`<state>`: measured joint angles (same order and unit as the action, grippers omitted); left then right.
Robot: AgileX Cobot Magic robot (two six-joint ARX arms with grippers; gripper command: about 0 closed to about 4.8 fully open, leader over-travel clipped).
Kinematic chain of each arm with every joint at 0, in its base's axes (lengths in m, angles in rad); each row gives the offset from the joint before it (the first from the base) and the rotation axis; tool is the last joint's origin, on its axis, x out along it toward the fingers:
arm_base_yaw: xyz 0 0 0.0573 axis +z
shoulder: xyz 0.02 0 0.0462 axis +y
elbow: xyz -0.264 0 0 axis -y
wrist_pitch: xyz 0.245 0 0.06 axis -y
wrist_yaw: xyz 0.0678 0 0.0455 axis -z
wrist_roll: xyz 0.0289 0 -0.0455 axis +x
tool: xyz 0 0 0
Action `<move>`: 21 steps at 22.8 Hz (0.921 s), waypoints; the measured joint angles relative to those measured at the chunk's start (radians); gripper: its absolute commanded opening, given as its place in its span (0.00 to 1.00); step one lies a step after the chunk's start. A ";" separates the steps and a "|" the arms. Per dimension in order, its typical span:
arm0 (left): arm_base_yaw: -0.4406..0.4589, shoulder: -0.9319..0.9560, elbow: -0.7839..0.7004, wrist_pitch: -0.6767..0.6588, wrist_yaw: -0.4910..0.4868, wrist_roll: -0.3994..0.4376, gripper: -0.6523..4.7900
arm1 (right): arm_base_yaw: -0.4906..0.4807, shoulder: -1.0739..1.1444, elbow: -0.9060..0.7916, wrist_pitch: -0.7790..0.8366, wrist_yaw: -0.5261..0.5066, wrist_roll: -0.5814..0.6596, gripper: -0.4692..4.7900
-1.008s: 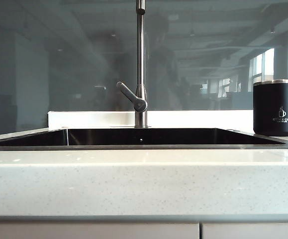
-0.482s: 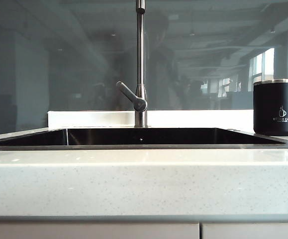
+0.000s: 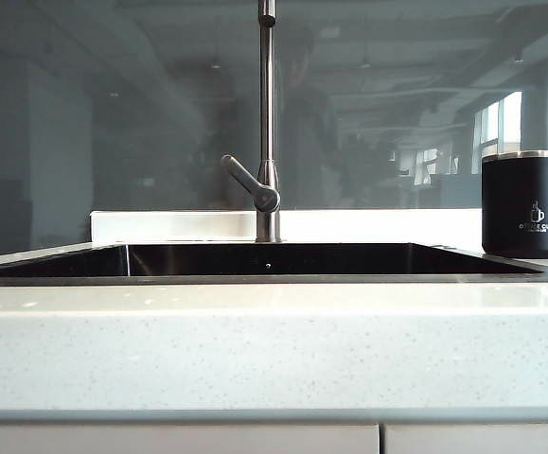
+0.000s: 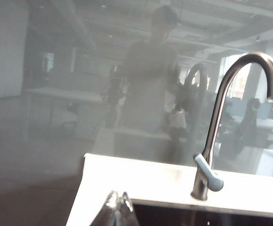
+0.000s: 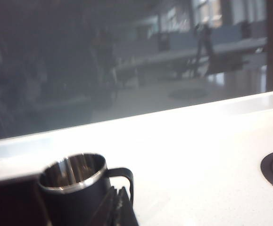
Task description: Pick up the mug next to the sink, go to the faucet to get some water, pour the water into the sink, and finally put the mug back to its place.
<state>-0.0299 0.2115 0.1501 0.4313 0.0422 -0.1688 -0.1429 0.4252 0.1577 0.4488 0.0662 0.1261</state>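
The mug (image 3: 524, 204) stands upright and empty on the countertop (image 3: 274, 340) right of the sink (image 3: 274, 260). Left gripper (image 4: 117, 207) and right gripper (image 5: 115, 205) are both closed together, holding nothing; the right sits near the mug's handle

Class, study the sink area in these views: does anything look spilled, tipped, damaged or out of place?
Nothing stands out. The mug stands upright on the countertop right of the sink; the faucet is straight and no water shows. Left gripper and right gripper are shut, holding nothing.
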 measured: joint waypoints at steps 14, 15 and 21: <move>0.000 0.629 0.026 0.471 0.140 -0.005 0.11 | -0.132 1.009 0.113 0.676 -0.320 -0.026 0.53; 0.000 0.648 0.027 0.481 0.140 -0.005 0.11 | -0.132 1.045 0.128 0.701 -0.326 -0.026 0.53; 0.000 0.763 0.082 0.535 0.180 -0.007 0.11 | -0.132 1.173 0.231 0.760 -0.329 -0.026 0.53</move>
<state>-0.0303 0.9741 0.2317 0.9661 0.2218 -0.1761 -0.2752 1.5978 0.3889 1.2091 -0.2630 0.0998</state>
